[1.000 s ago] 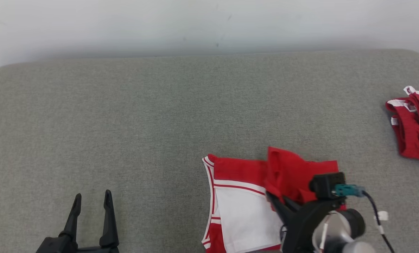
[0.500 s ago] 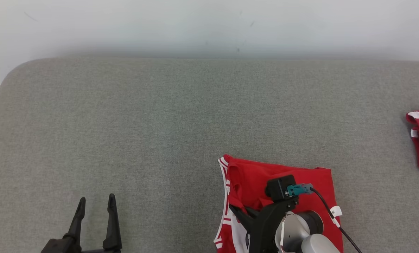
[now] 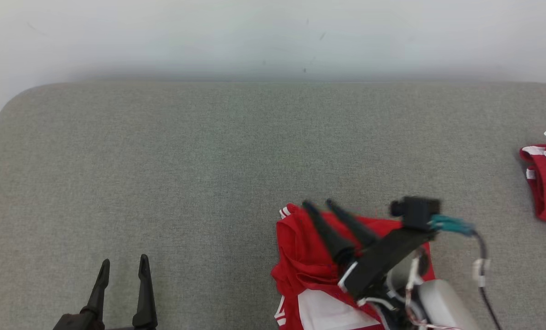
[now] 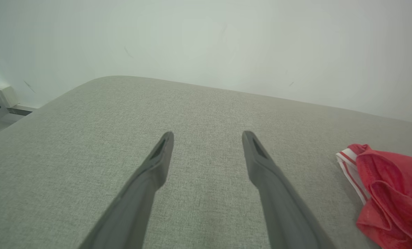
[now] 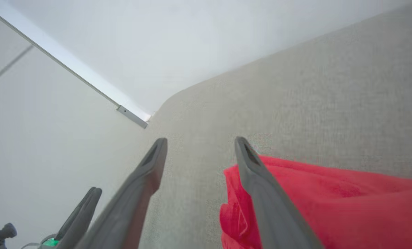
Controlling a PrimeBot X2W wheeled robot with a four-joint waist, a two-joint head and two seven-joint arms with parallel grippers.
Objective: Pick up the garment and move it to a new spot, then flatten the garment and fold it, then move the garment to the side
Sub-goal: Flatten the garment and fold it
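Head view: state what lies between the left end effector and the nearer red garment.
Only bare grey surface separates the left end effector from the red garment; the head view shows it.

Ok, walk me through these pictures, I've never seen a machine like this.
It's a two-armed robot. The wide picture comes from a camera on its head, looking down at a grey padded surface. The other two come from cameras on its wrists, looking along each arm's two dark fingers. The left claw is open over bare surface. The right claw is open above a crumpled red and white jersey, holding nothing. A second red garment lies far right.
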